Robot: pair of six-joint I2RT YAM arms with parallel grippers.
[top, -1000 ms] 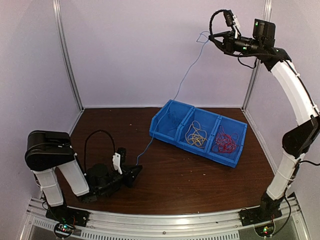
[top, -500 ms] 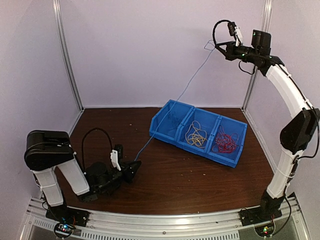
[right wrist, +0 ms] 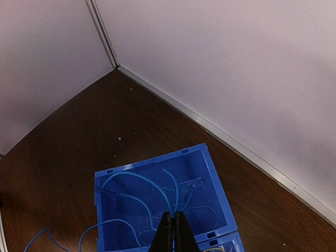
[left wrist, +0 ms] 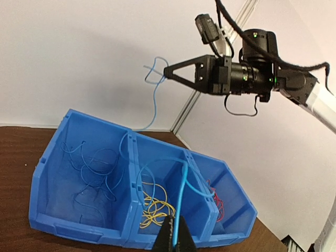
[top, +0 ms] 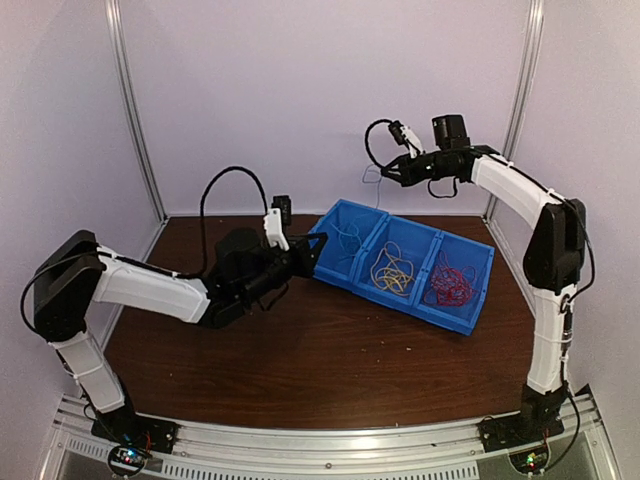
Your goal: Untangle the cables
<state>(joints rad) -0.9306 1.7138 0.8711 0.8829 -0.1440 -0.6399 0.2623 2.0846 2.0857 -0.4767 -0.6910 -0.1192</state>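
We have one blue cable (left wrist: 155, 100) pinched at both ends. The left gripper (top: 316, 241) is clenched on one end, raised well above the table by the left end of the bin (left wrist: 63, 220). The right gripper (top: 384, 170) is clamped on the other end, high above the bin's back edge. The cable's long axis therefore runs from left to right, but it is slack. It sags and loops over the divider between the left and middle compartments.

In the right wrist view, the left compartment lies straight below that gripper. It already holds other blue cables (left wrist: 94, 173), so we judge it to be the drop spot. The left gripper is the nearer of the two to it.

The cable is a thin, smooth, springy wire that keeps its curls. The bin is hard, glossy plastic with three pockets. Yellow cables (top: 392, 270) sit in the middle pocket and red cables (top: 450, 285) in the right one. The bin stands on a dark wood-grain table (top: 350, 370).
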